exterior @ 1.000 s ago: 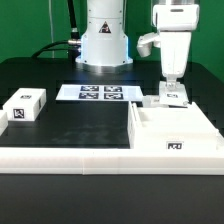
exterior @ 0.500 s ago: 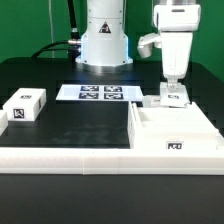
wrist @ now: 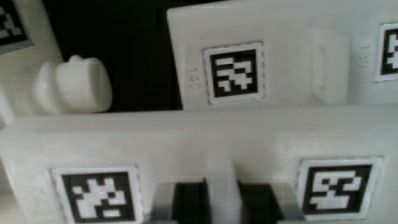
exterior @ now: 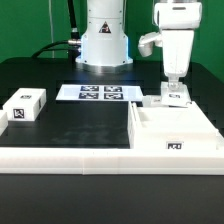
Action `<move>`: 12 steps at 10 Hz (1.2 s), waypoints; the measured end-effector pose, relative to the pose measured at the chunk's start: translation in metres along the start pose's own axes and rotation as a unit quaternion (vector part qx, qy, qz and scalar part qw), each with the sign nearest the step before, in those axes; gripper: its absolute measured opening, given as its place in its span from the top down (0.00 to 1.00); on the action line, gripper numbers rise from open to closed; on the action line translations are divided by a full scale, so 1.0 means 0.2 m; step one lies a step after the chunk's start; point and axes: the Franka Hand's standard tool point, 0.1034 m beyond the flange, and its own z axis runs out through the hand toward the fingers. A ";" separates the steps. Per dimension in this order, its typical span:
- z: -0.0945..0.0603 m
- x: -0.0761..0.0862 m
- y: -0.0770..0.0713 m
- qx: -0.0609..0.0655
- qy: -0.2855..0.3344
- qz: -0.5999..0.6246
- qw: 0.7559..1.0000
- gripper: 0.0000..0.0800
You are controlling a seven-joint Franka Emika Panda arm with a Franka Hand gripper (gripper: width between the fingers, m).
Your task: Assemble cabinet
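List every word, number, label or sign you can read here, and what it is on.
No words or brand names are readable, only the number 140 moulded beside a tag on a white part.
Otherwise only square black-and-white tags, patterns without text: on the cabinet, the small block and the marker board; blurred in the wrist view.

Only legible text: 140 on a white part; otherwise only coded tag squares on cabinet point(exterior: 150, 135), marker board point(exterior: 62, 92), small block point(exterior: 25, 105).

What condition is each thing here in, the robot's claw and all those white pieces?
Large white plastic cabinet box: resting on the table, compartments facing up.
Gripper: down at a small white tagged part by that box's far edge; open or shut unclear.
Small white tagged block: alone, untouched.
Marker board: lying flat.
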 end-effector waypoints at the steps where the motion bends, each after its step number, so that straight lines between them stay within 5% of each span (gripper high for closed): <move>1: 0.00 0.00 0.00 0.001 0.000 0.000 1.000 0.91; 12: 0.02 0.01 0.07 -0.003 0.005 -0.011 1.000 0.91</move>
